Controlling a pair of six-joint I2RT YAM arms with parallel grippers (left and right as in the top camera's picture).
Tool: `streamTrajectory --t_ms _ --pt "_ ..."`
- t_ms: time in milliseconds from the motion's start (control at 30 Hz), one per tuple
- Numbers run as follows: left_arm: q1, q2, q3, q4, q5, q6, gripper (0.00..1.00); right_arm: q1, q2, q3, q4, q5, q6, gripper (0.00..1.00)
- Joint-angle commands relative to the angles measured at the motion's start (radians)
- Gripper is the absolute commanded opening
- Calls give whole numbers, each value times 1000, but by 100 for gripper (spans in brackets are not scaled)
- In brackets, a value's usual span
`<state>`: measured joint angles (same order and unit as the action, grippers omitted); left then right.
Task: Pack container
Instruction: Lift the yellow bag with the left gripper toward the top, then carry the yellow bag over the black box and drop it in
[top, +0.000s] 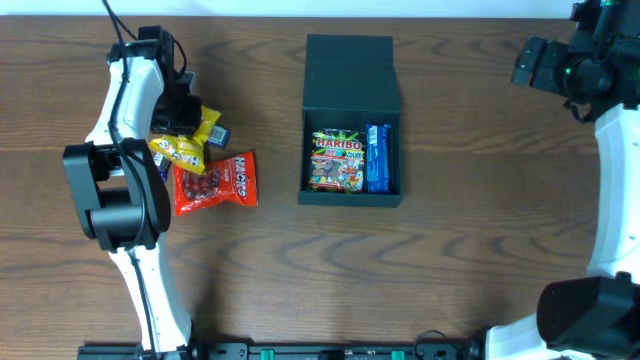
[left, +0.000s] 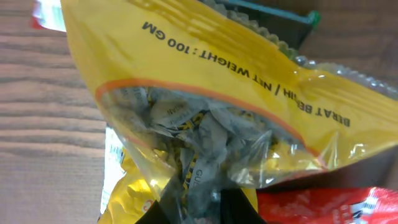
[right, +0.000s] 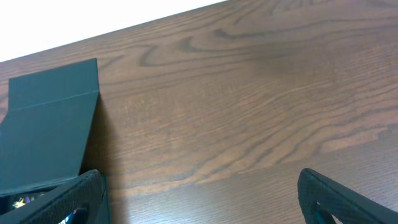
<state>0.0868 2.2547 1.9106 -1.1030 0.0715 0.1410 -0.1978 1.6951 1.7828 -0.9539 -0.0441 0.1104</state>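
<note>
Overall, the dark wood-grain desk (top: 450, 260) ran up to a white wall (top: 300, 8) along its far edge. The container (top: 352, 199) sat mid-desk, nearer the far edge, with its lid folded back flat toward the wall. A Haribo packet (top: 335, 160) and a blue packet (top: 377, 158) lay side by side inside. Near the left edge, the left gripper (top: 192, 125) pinched a yellow packet (top: 180, 150), which touched a red packet (top: 215, 180). The right gripper (right: 199, 186) hung spread wide near the far right corner, holding nothing. Bare wood stretched along the near edge and between the container and the right edge.
</note>
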Motion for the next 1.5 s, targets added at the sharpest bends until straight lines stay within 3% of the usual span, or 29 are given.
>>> streamTrajectory --t_ms 0,167,400,667,867,1100,1467 --pt "-14 -55 95 0 3 -100 10 -6 7 -4 -2 10 1 99" --pt "-69 -140 191 4 4 -218 9 -6 7 -4 -17 10 1 99" --pt "-248 -187 213 16 69 -623 6 -6 7 -4 -29 11 9 99" --pt "-507 -135 212 85 101 -902 6 -6 7 -4 -31 11 8 99" --pt "-628 -98 210 30 62 -1162 6 -6 7 -4 -39 11 8 99" --pt "-672 -44 205 -24 30 -1184 6 -6 7 -4 -45 11 8 99" --pt "-671 -43 205 -97 38 -1031 6 -6 7 -4 -46 10 8 99"
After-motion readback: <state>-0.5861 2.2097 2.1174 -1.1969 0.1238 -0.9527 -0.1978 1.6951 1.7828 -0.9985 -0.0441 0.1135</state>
